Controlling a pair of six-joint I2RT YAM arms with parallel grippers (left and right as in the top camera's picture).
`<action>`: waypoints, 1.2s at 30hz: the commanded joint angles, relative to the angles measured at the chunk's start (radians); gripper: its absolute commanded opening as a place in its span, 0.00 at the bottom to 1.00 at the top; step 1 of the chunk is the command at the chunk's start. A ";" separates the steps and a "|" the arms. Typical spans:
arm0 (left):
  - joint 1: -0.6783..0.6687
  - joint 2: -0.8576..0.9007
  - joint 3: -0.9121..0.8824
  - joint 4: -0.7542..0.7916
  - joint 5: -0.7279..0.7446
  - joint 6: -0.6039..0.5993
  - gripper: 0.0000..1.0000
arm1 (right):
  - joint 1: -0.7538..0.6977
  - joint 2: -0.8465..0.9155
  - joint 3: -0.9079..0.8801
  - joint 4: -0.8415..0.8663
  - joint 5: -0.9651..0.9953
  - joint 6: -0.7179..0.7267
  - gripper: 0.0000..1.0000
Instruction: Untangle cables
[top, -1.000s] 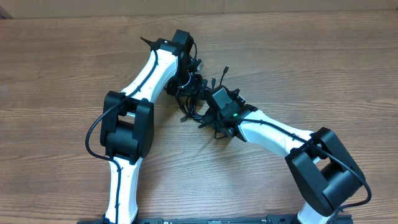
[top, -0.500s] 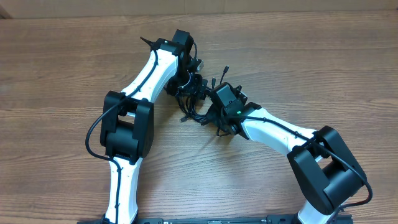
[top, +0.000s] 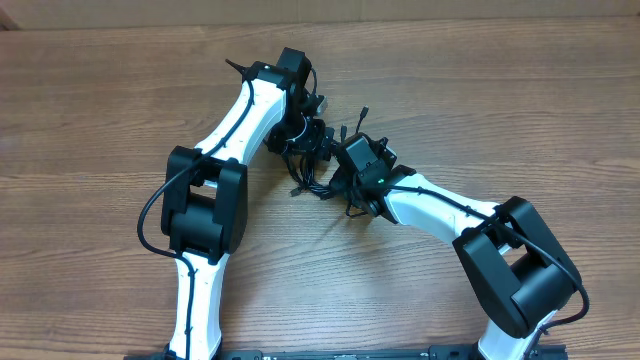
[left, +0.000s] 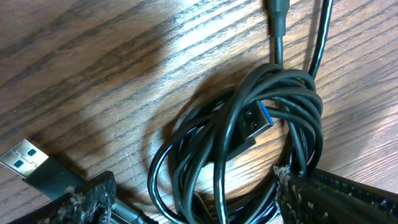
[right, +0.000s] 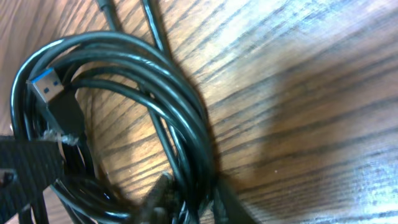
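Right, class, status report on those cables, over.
Left gripper open, straddling the cables. Right gripper beside them, jaws unclear. Coiled on table, blue plug among loops. Nothing else near.

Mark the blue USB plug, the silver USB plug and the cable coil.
Blue plug (left: 255, 122): left wrist view, on its metal end.
Silver plug (left: 22, 158): left wrist view, on its metal shell.
Coil (left: 309, 140): left wrist view, on the right-hand strands.

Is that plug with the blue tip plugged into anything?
No, the blue-tipped plug lies loose with its metal end bare, in the middle of the coiled black cables.
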 joint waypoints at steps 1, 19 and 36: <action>-0.003 -0.009 0.019 0.000 0.000 0.000 0.83 | 0.005 0.020 -0.007 -0.002 -0.016 -0.005 0.04; -0.003 -0.009 0.019 0.000 0.001 0.000 0.78 | -0.195 0.020 0.081 -0.230 -0.429 -0.416 0.04; -0.105 -0.009 0.019 -0.027 0.080 0.122 0.64 | -0.206 0.020 0.090 -0.256 -0.426 -0.587 0.04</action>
